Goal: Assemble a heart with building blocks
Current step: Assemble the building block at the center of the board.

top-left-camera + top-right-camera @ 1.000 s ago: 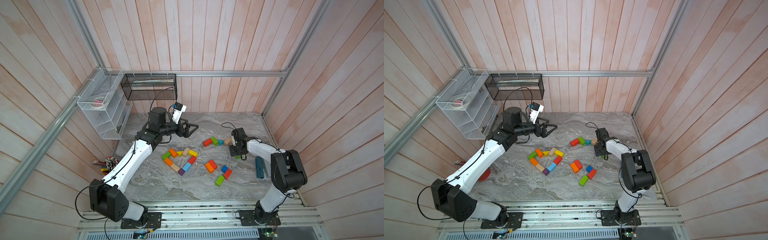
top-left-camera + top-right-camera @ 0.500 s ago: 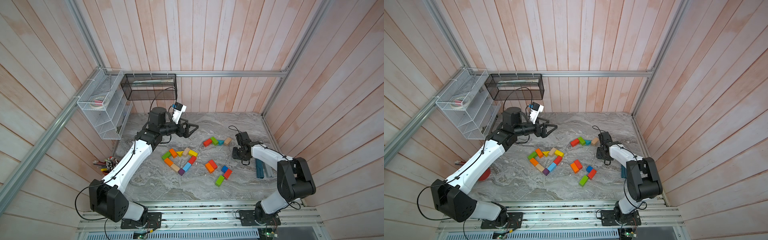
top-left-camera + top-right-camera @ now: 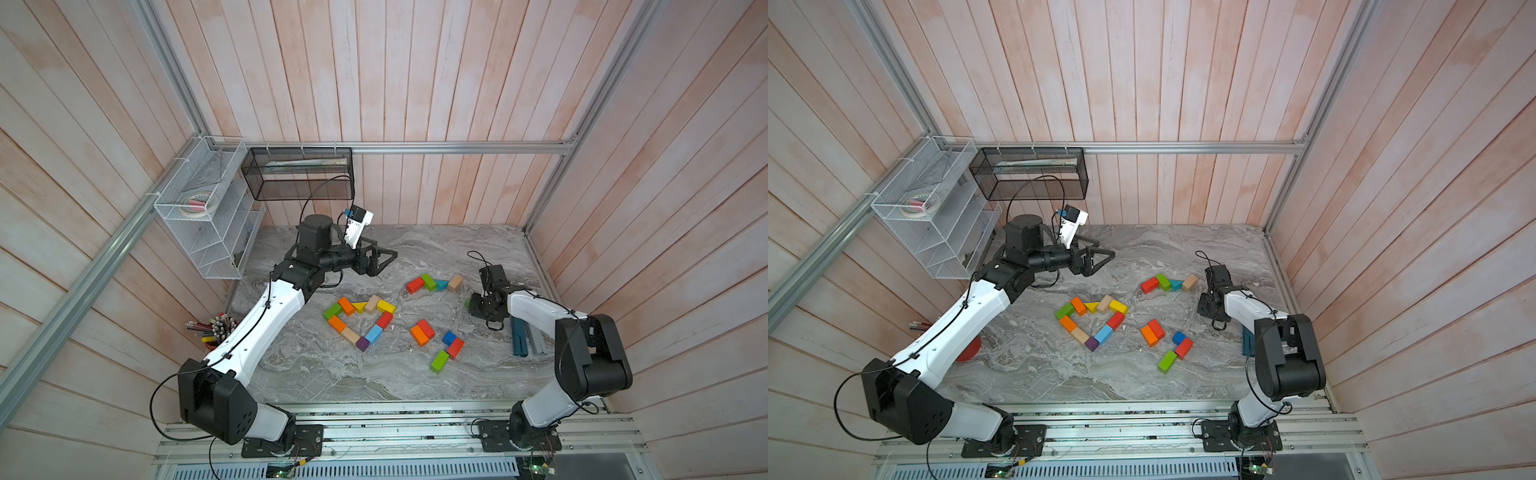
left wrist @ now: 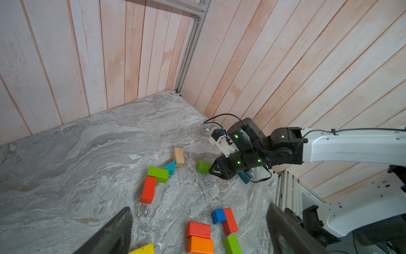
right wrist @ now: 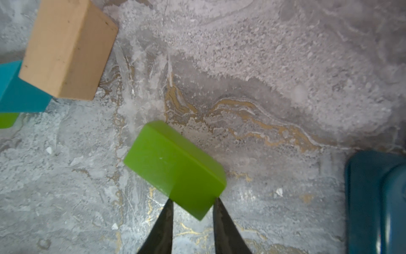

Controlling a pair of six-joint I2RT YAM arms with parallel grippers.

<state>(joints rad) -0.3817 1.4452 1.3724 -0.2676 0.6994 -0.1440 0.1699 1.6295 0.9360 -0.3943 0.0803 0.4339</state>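
Observation:
Several building blocks form a heart outline (image 3: pixel 385 320) (image 3: pixel 1115 321) mid-table. Loose blocks lie to its right: a red, green, teal and tan row (image 3: pixel 430 282) (image 4: pixel 158 173), an orange-red pair (image 3: pixel 422 332), and a blue, red and green group (image 3: pixel 451 345). My right gripper (image 5: pixel 193 202) (image 4: pixel 212 170) (image 3: pixel 473 305) is low by the tan block, shut on a green block (image 5: pixel 175 169) (image 4: pixel 203 166) at one end. The left gripper (image 3: pixel 386 257) (image 3: pixel 1106 257) (image 4: pixel 200 231) hovers open behind the heart, with nothing between its fingers (image 4: pixel 118 233).
A teal and grey object (image 3: pixel 521 340) (image 5: pixel 373 198) lies under the right forearm near the right wall. Pencils in a red cup (image 3: pixel 216 328) stand at the left edge. A white wire rack (image 3: pixel 203 216) and black mesh basket (image 3: pixel 299 174) hang at back left.
The right gripper has shifted a little toward the front from beside the tan block, and its jaws have narrowed onto the green block. The left arm has not moved.

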